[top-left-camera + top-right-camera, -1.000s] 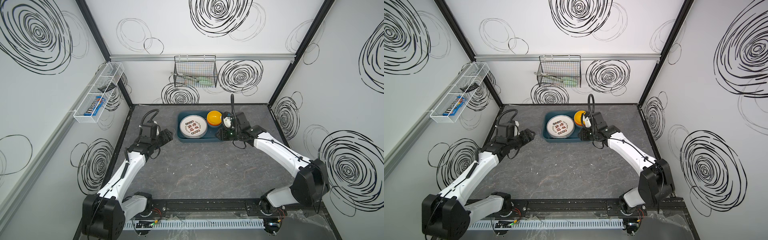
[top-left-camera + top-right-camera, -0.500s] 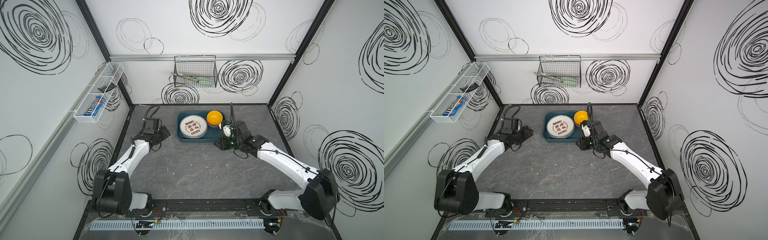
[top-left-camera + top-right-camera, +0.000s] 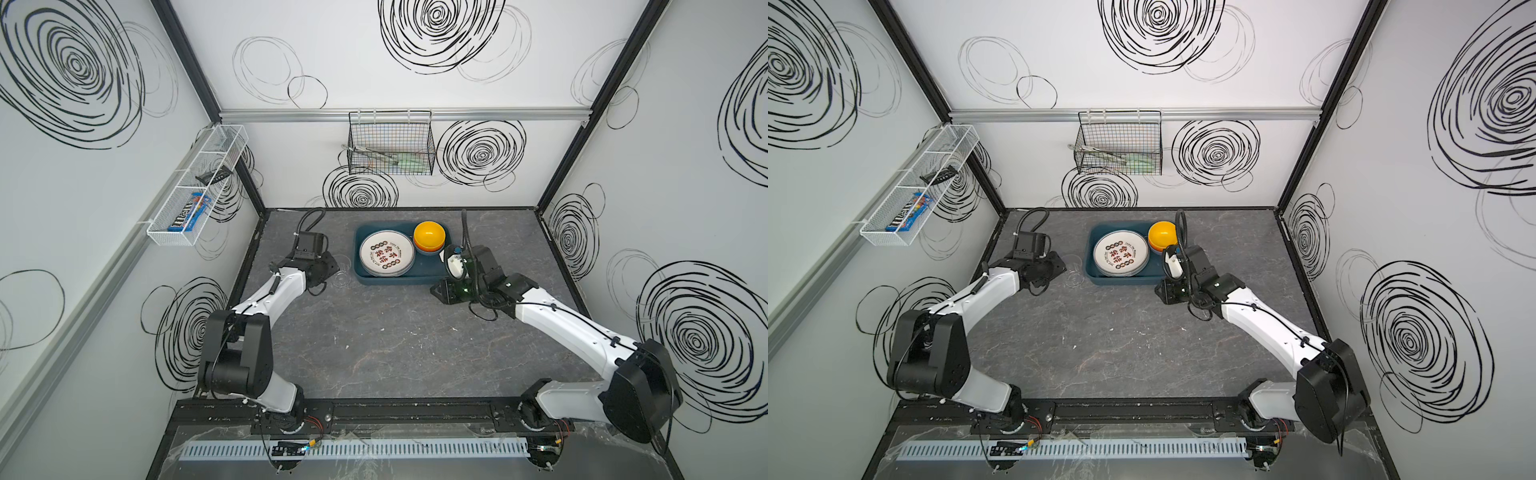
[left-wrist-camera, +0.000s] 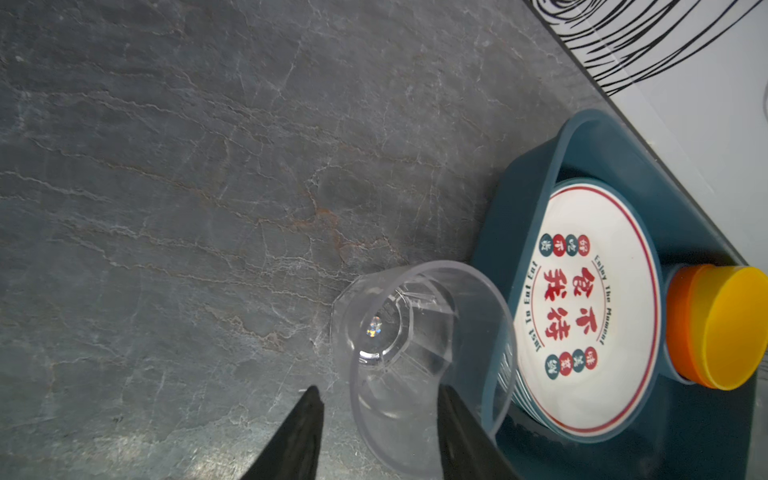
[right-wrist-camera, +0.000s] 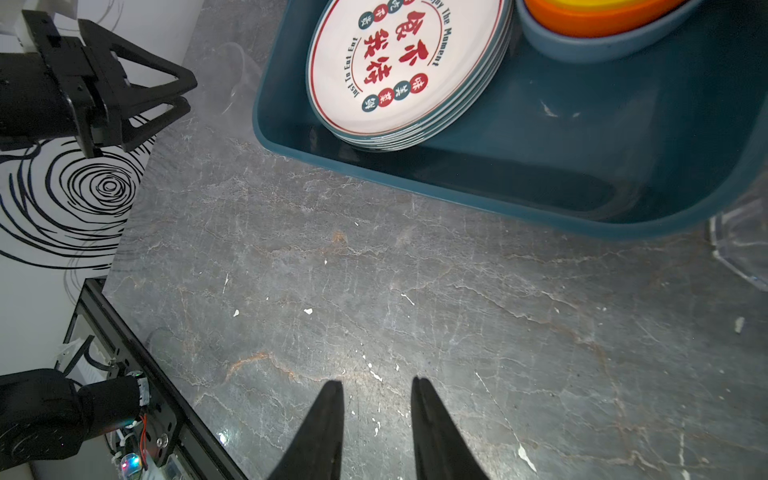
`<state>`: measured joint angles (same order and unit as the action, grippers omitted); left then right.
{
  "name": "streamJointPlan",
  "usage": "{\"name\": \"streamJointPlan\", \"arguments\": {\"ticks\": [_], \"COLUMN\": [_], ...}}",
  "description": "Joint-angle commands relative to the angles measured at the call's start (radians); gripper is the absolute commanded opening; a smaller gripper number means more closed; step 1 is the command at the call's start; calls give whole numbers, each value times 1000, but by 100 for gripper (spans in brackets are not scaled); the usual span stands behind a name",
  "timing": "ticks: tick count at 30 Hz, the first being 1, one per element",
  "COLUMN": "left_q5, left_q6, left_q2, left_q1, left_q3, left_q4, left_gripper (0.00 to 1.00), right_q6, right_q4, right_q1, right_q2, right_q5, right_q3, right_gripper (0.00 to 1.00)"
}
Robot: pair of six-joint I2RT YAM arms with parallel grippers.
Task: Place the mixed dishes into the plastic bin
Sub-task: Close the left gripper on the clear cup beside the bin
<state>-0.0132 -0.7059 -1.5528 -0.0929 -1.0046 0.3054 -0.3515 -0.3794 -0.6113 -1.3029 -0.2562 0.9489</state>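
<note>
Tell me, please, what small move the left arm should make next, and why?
Probably close the left gripper on the wall of the clear cup. The cup stands on the table just outside the plastic bin; one finger seems inside its rim, the other outside with a gap, so nothing is gripped yet.

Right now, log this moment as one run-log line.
left gripper: open, straddling clear cup wall | right gripper: open, empty | plastic bin: holds plates, bowls; cup outside

White walls carry black scribbled spirals. The table is grey marbled stone. A wire basket and a mesh shelf hang there, the shelf perhaps holding sweets.
</note>
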Motion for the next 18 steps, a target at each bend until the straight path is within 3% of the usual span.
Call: {"name": "streamJointPlan", "arguments": {"ticks": [1,10,18], "left_q5": [18,4,-18], "left_q6": [8,14,17], "left_q2": [-22,-52,-37], "left_q1": [9,12,36], "left_q3": [-29,-31,3], "left_q4": [-22,-28,-29], "left_gripper": [45,26,16], "right_q6": [-1,-6,-12], "right_q4": [16,22,28], "right_q1": [-4,-2,-2], "right_q2": [25,21,21], "right_q5": [16,20,27], "right_q3": [-10,-11,-14], "right_gripper": [32,32,32]}}
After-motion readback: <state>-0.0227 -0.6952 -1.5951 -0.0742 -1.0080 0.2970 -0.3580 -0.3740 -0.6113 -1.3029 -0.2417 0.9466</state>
